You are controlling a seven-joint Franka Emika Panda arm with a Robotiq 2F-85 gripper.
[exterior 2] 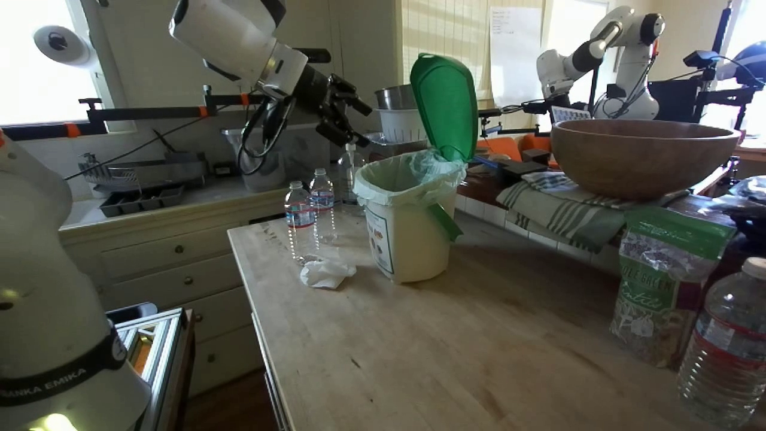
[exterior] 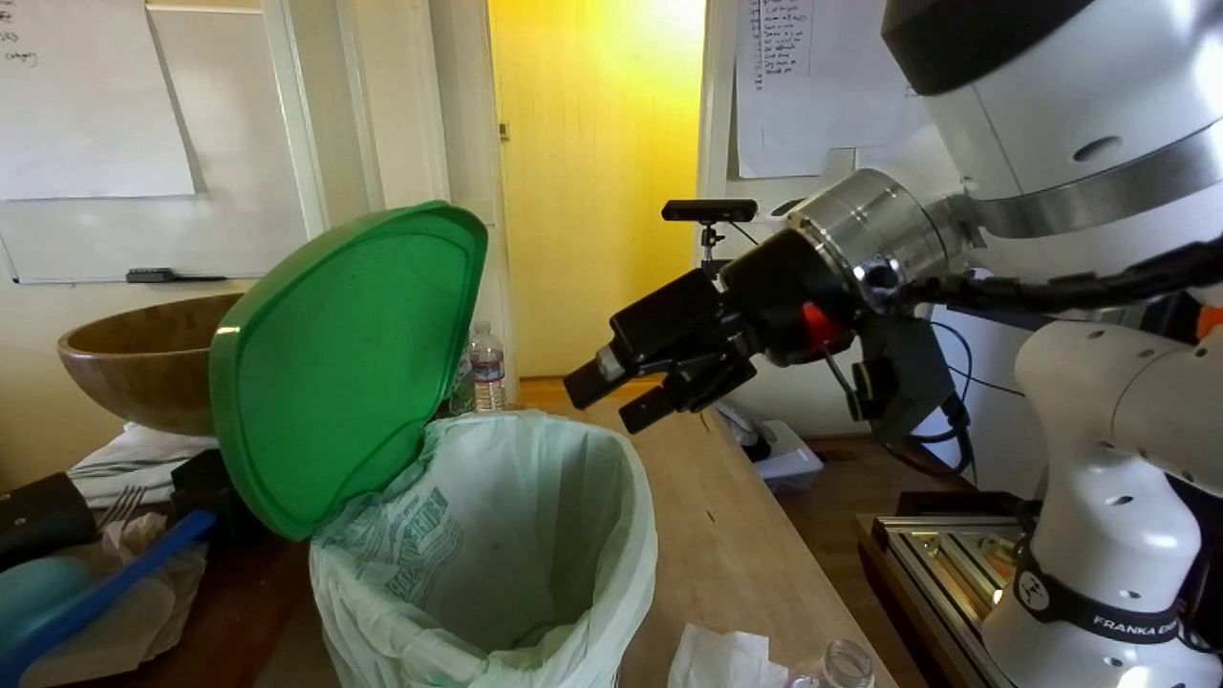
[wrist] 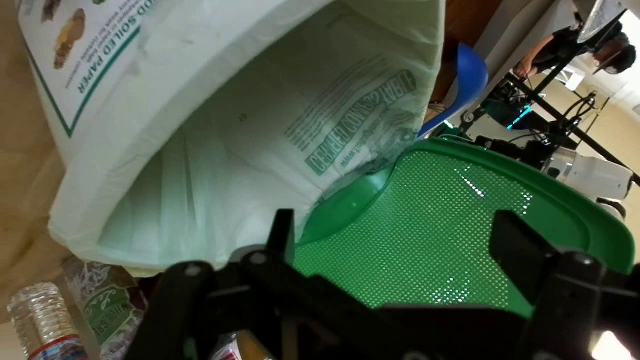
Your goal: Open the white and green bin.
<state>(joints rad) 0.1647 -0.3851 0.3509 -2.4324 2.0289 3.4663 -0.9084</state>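
The white and green bin stands upright on the wooden table. Its translucent white bag liner covers the rim and inside, also in the wrist view. The green lid stands raised on its hinge, tilted back from the opening, and shows in an exterior view and the wrist view. My gripper is open and empty, above and beside the bin's rim, facing the lid's inner side but apart from it. It also shows in an exterior view and the wrist view.
A brown wooden bowl sits on a striped towel behind the lid. Water bottles and a crumpled tissue lie near the bin. A green food bag and another bottle stand at the table's near right edge in the second exterior view.
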